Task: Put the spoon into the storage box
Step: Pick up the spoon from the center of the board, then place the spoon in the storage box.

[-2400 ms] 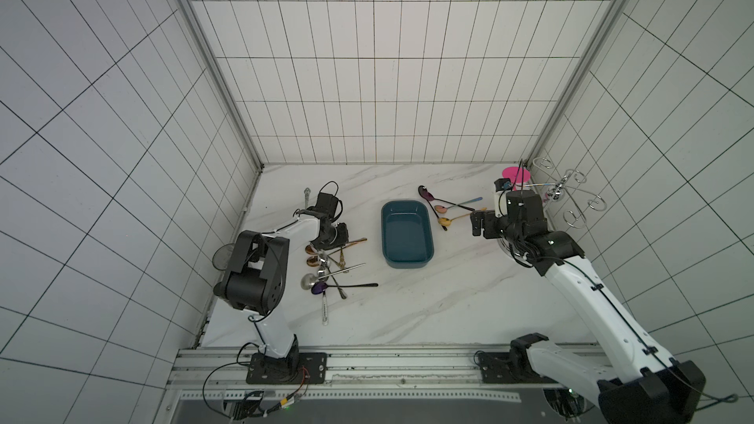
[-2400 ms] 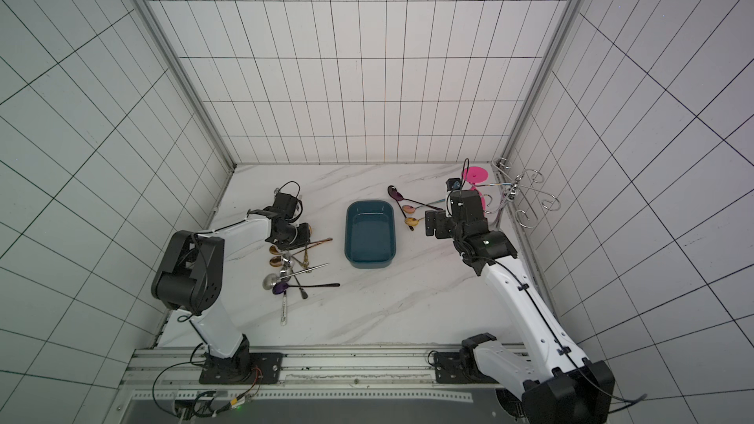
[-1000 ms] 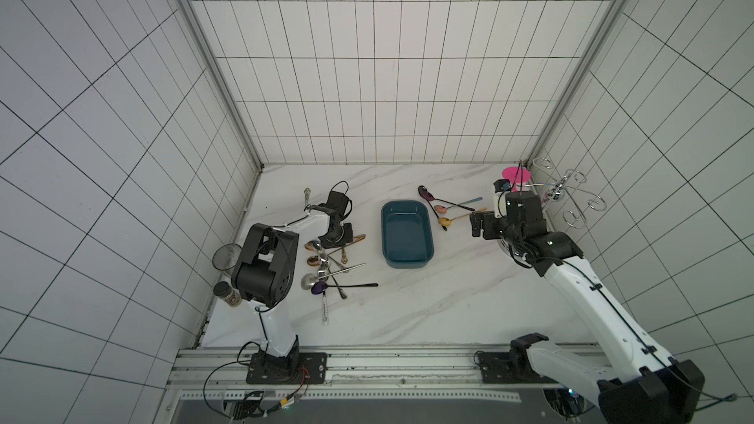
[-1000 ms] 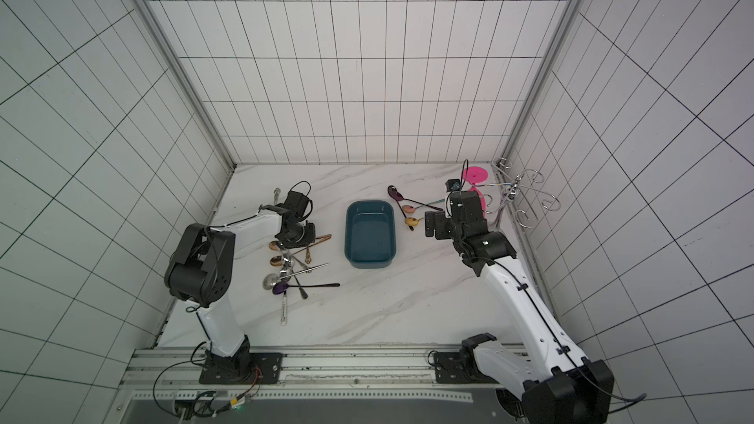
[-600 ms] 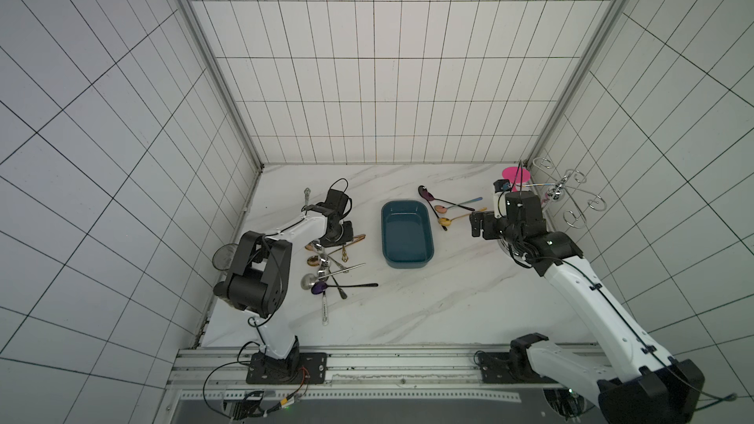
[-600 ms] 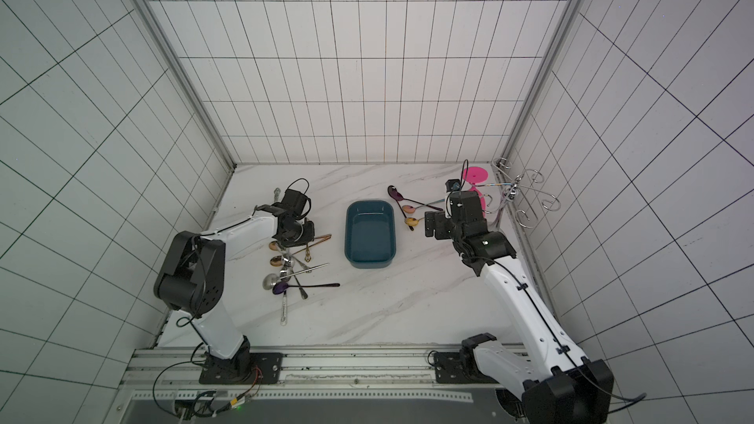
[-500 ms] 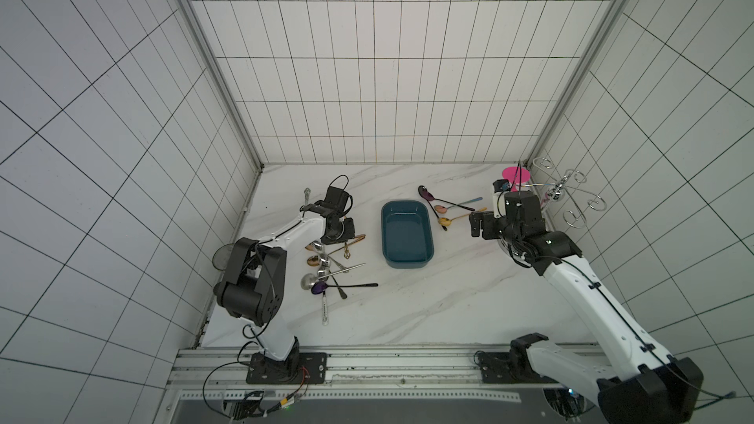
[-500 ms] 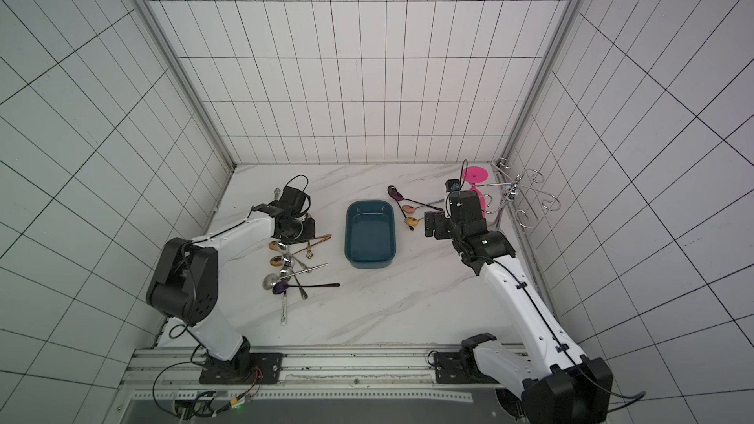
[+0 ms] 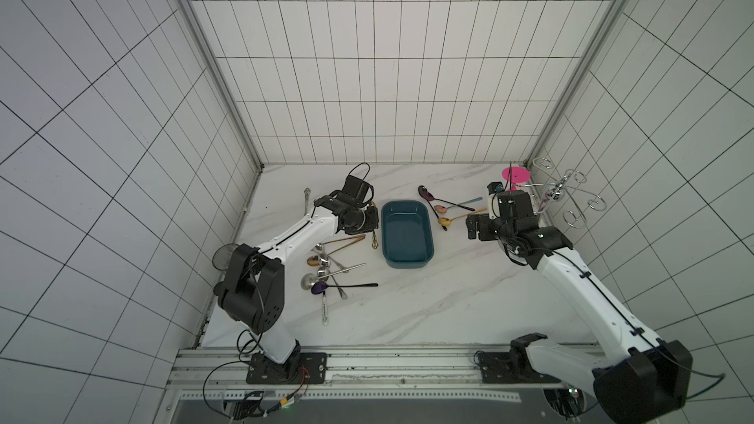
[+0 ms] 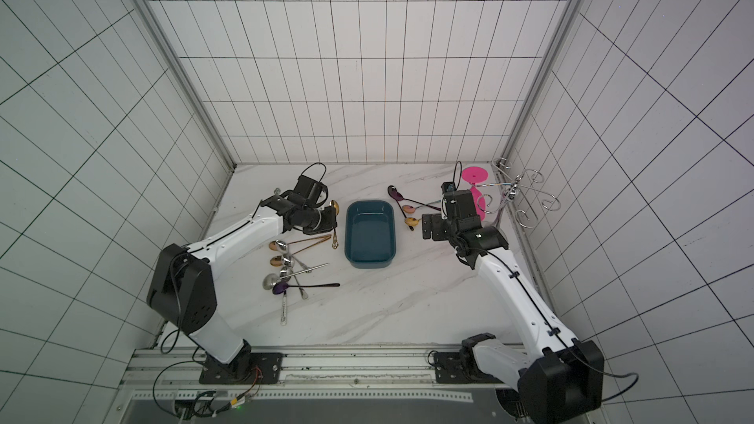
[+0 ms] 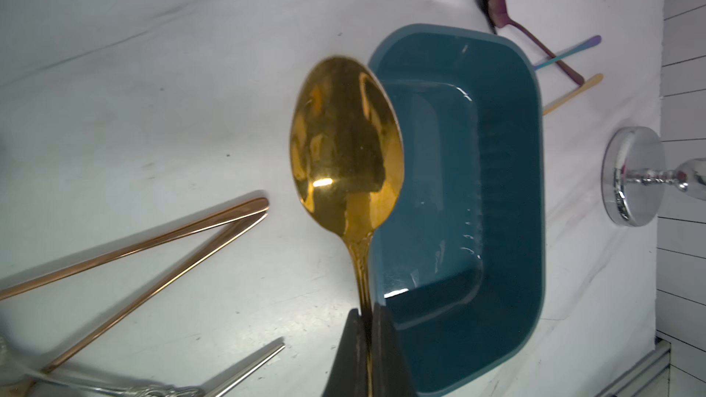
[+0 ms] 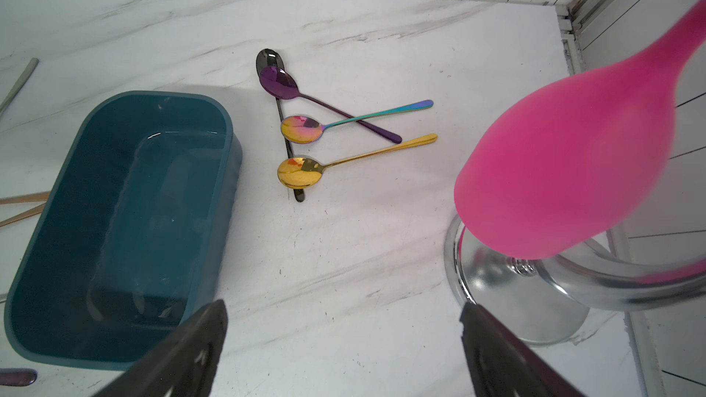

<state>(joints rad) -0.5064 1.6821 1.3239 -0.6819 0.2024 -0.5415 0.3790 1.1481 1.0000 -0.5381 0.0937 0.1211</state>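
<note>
Where the left hand (image 11: 368,313) pinches the gold spoon (image 11: 345,139) by its stem, the bowl hangs just beside the long rim of the storage box (image 11: 535,154). Several spoons lie beyond the box toward the right hand (image 12: 340,307), which gapes wide and holds nothing. Only the left wrist view shows the pinch; the top views hide it behind the wrist.
</note>
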